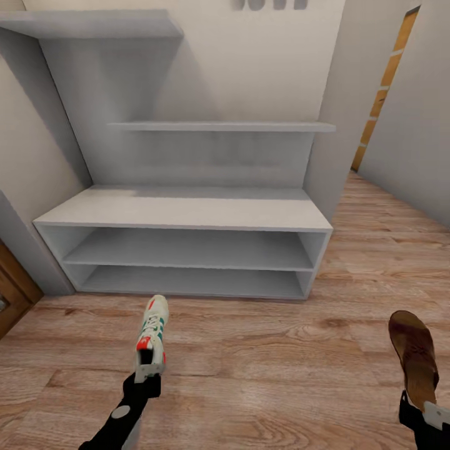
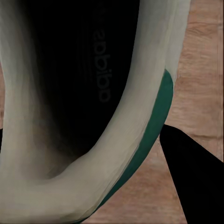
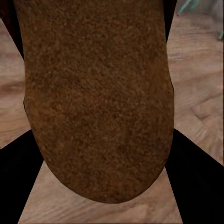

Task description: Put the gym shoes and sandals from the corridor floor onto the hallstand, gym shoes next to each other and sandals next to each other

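- The left gripper point(image 1: 145, 375), low and left of centre in the head view, is clamped on the heel of a sneaker point(image 1: 152, 336); the black fingers are mostly hidden behind the shoe.
- The sneaker's long axis runs up the frame, toe pointing toward the shoe rack point(image 1: 187, 215), red heel nearest the gripper.
- In the left wrist view the sneaker point(image 2: 70, 116) shows its dark opening and green stripe, cut off by the frame, with one black finger point(image 2: 196, 182) beside it.
- The right gripper point(image 1: 431, 415), at the lower right corner, grips the heel end of a brown sandal point(image 1: 414, 356); its body is cropped.
- The sandal's toe points up the frame, tilted slightly left.
- In the right wrist view the sandal point(image 3: 98, 102) hides the fingertips.
- The wood floor point(image 1: 262, 369) lies beneath both shoes; how high they are above it is hard to tell.
- The rack's shelves stand behind, at mid-frame.
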Tool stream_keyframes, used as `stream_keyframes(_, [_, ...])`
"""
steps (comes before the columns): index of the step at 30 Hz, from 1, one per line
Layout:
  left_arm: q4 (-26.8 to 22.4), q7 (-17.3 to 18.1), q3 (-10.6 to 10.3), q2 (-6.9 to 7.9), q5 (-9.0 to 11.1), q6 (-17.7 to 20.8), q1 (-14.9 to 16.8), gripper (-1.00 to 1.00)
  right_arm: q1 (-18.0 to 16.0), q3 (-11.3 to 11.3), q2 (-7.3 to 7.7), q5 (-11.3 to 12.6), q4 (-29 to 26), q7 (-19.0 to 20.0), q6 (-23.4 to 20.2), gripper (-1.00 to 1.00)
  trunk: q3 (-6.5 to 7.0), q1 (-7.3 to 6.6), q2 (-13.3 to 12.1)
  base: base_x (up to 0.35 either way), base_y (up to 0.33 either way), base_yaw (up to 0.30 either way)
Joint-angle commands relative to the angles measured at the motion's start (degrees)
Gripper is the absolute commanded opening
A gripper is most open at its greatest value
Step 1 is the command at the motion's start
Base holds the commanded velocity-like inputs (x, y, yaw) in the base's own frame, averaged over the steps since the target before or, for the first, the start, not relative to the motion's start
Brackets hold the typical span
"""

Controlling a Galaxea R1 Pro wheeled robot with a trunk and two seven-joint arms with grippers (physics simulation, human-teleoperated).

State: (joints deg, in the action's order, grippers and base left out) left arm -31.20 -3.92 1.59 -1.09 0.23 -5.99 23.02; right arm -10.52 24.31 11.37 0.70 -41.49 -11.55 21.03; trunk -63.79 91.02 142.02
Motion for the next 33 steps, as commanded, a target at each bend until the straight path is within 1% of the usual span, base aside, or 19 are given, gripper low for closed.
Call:
stream_keyframes(1, [0.0, 0.5, 0.1, -0.10, 0.1, 1.1, 0.9, -1.00, 0.0, 1.2, 0.45, -0.3, -0.1, -0.1, -0.5, -1.00, -0.05, -0.01, 0.0, 0.000, 0.000, 0.000])
stream_keyframes(2, [-0.1, 1.4, 0.0, -0.27, 0.1, 3.7, 2.6, -1.00, 0.0, 3.7, 1.46, -0.3, -0.2, 0.0, -2.1, -1.00, -0.05, -0.01, 0.0, 0.000, 0.000, 0.000])
stream_keyframes(3, [-0.1, 1.8, -0.1, -0.39, 0.1, 5.0, 3.5, -1.00, 0.0, 5.0, 2.00, -0.3, -0.3, 0.0, -3.1, -1.00, -0.05, -0.01, 0.0, 0.000, 0.000, 0.000])
stream_keyframes(4, [-0.1, 2.7, -0.1, -0.67, 0.1, 7.7, 5.2, -1.00, 0.0, 7.4, 3.05, -0.3, -0.5, 0.1, -5.6, -1.00, -0.05, -0.01, 0.0, 0.000, 0.000, 0.000])
stream_keyframes(6, [-0.1, 3.5, -0.2, -1.05, 0.1, 10.5, 7.0, -1.00, 0.0, 9.6, 4.01, -0.3, -0.6, 0.6, -8.5, -1.00, -0.05, -0.01, 0.0, 0.000, 0.000, 0.000])
stream_keyframes(7, [-0.1, 4.1, -0.2, -1.52, 0.1, 13.3, 8.7, -1.00, 0.0, 11.8, 4.95, -0.3, -0.7, 1.5, -11.5, -1.00, -0.05, -0.01, 0.0, 0.000, 0.000, 0.000])
stream_keyframes(8, [-0.1, 4.4, -0.2, -1.77, 0.0, 14.6, 9.5, -1.00, 0.0, 13.0, 5.39, -0.3, -0.8, 2.0, -12.9, -1.00, -0.05, -0.01, 0.0, 0.000, 0.000, 0.000])
stream_keyframes(9, [-0.1, 4.8, -0.3, -2.31, 0.0, 17.3, 11.2, -1.00, 0.0, 15.3, 6.25, -0.3, -1.0, 3.6, -15.3, -1.00, -0.05, -0.01, 0.0, 0.000, 0.000, 0.000])
stream_keyframes(10, [-0.1, 4.9, -0.3, -2.58, 0.0, 18.5, 12.0, -1.00, 0.0, 16.5, 6.62, -0.3, -1.1, 4.5, -16.3, -1.00, -0.05, -0.01, 0.0, 0.000, 0.000, 0.000])
stream_keyframes(11, [-0.1, 5.1, -0.4, -3.03, 0.0, 20.8, 13.7, -1.00, 0.0, 19.1, 7.30, -0.4, -1.2, 6.6, -17.9, -1.00, -0.05, -0.01, 0.0, 0.000, 0.000, 0.000])
stream_keyframes(12, [-0.1, 5.2, -0.4, -3.19, 0.0, 21.8, 14.5, -1.00, 0.0, 20.5, 7.59, -0.4, -1.3, 7.7, -18.5, -1.00, -0.05, -0.01, 0.0, 0.000, 0.000, 0.000])
stream_keyframes(13, [-0.1, 5.3, -0.5, -3.42, 0.0, 23.8, 16.2, -1.00, 0.0, 23.3, 8.16, -0.4, -1.4, 9.9, -19.4, -1.00, -0.05, -0.01, 0.0, 0.000, 0.000, 0.000])
stream_keyframes(15, [-0.1, 5.4, -0.6, -3.57, 0.0, 25.5, 17.8, -1.00, 0.0, 26.0, 8.71, -0.4, -1.5, 12.1, -20.0, -1.00, -0.05, -0.01, 0.0, 0.000, 0.000, 0.000])
stream_keyframes(16, [-0.1, 5.5, -0.8, -3.70, 0.0, 27.8, 19.8, -1.00, 0.0, 29.8, 9.41, -0.5, -1.6, 15.0, -20.4, -1.00, -0.05, -0.01, 0.0, 0.000, 0.000, 0.000])
stream_keyframes(18, [-0.2, 5.5, -1.0, -3.76, 0.0, 29.6, 21.2, -1.00, 0.0, 32.2, 9.78, -0.5, -1.8, 17.7, -20.7, -1.00, -0.05, -0.01, 0.0, 0.000, 0.000, 0.000])
stream_keyframes(21, [-0.7, 5.4, -1.7, -3.68, 0.0, 31.1, 22.1, -1.00, 0.0, 33.9, 9.82, -0.6, -3.4, 21.1, -20.9, -1.00, -0.05, -0.01, 0.0, 0.000, 0.000, 0.000])
stream_keyframes(22, [-1.2, 5.4, -2.4, -3.49, 0.0, 31.6, 22.1, -1.00, 0.0, 34.3, 9.64, -0.7, -5.1, 22.2, -21.0, -1.00, -0.05, -0.01, 0.0, 0.000, 0.000, 0.000])
stream_keyframes(29, [-1.8, 5.5, -3.3, -3.60, 0.0, 32.1, 22.0, -1.00, 0.0, 34.7, 8.85, -0.8, -8.6, 22.9, -24.4, -1.00, -0.13, -0.01, 0.0, 0.000, 0.000, 0.000])
stream_keyframes(33, [-1.8, 5.5, -4.9, -3.69, 0.1, 32.2, 22.4, -1.00, 0.0, 34.8, 8.78, -0.9, -8.9, 23.0, -25.0, -1.00, -0.39, -0.01, 0.0, 0.000, 0.000, 0.000])
